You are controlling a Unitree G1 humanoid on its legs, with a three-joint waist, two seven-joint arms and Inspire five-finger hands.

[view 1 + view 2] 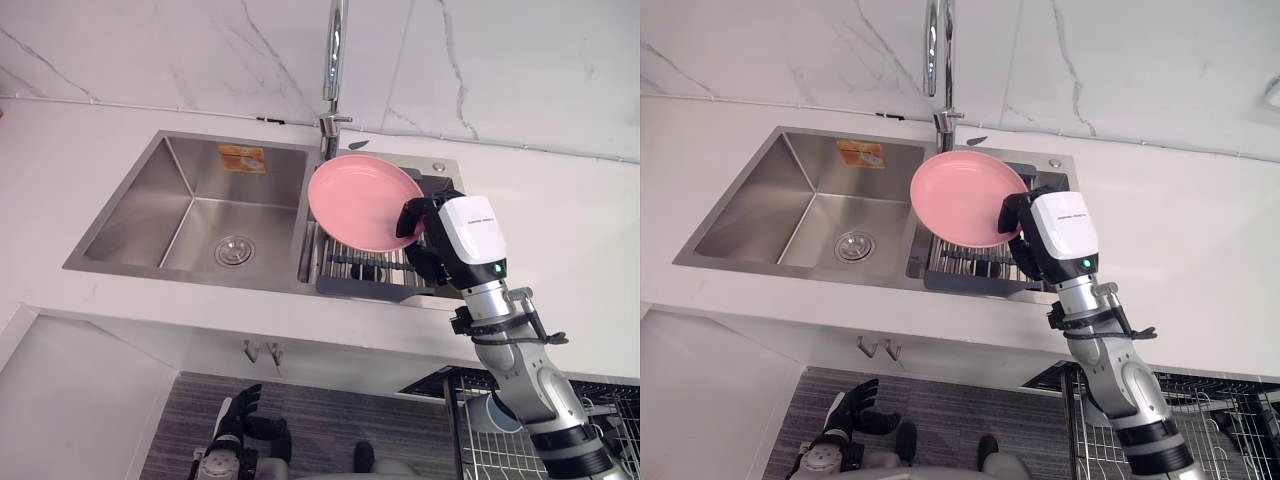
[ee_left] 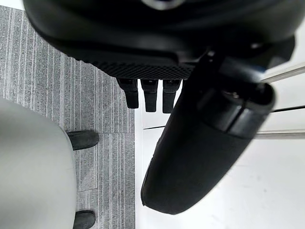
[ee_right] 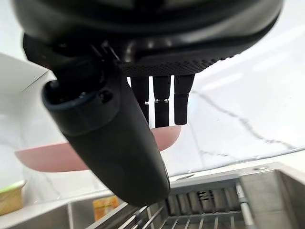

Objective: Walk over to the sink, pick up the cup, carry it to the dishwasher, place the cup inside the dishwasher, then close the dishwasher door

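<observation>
Right hand (image 1: 428,225) pinches the plate (image 1: 362,202) rim, no cup; lift level, clear the rack (image 1: 365,270). Left hand (image 1: 237,418) hangs open.

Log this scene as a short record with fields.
held item: pink plate
right hand: pinching the plate's rim, above the sink's right basin
left hand: open, in front of the cabinet
sink: two basins, rack in the right one
faucet: behind the plate, between the basins
</observation>
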